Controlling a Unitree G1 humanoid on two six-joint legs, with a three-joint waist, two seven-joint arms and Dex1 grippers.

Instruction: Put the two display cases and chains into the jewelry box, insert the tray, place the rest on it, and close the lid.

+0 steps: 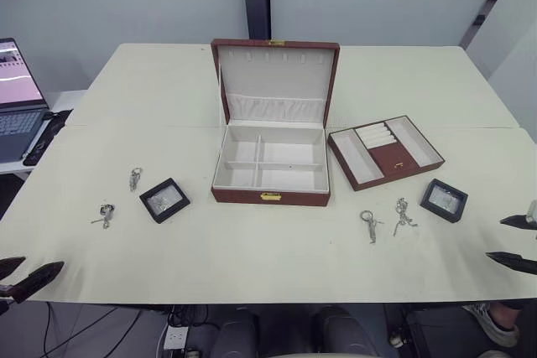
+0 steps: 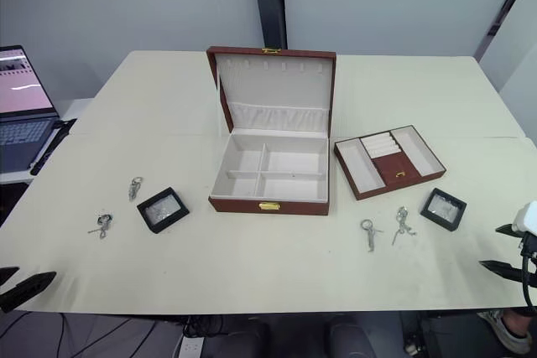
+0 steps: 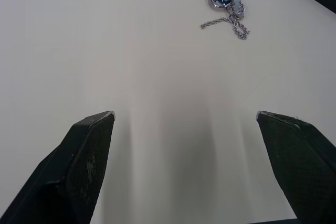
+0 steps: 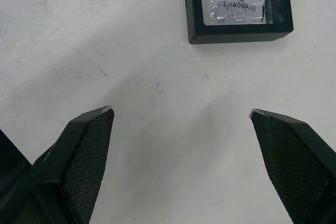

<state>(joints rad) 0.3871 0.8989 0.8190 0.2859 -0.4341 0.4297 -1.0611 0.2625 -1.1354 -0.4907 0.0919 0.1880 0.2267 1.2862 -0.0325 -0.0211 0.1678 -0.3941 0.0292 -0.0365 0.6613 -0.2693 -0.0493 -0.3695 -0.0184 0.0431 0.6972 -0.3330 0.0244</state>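
The maroon jewelry box (image 1: pixel 243 196) stands open mid-table, its cream compartments bare and its lid (image 1: pixel 275 81) upright behind. To its right lies the tray (image 1: pixel 394 158). One black display case (image 1: pixel 164 199) sits left of the box with two chains (image 1: pixel 134 178) (image 1: pixel 104 215) beside it. The other display case (image 1: pixel 443 199) lies to the right, near two more chains (image 1: pixel 370 225) (image 1: pixel 404 215). My left gripper (image 1: pixel 42 263) hangs open at the front left edge, short of a chain (image 3: pixel 227 3). Open as well, my right gripper (image 1: pixel 495 239) is just short of the right case (image 4: pixel 239 6).
A laptop (image 1: pixel 17 98) stands on a side surface off the table's left end. The table's front edge (image 1: pixel 268 299) runs just below both grippers. Bare cream tabletop stretches in front of the box between the two groups of items.
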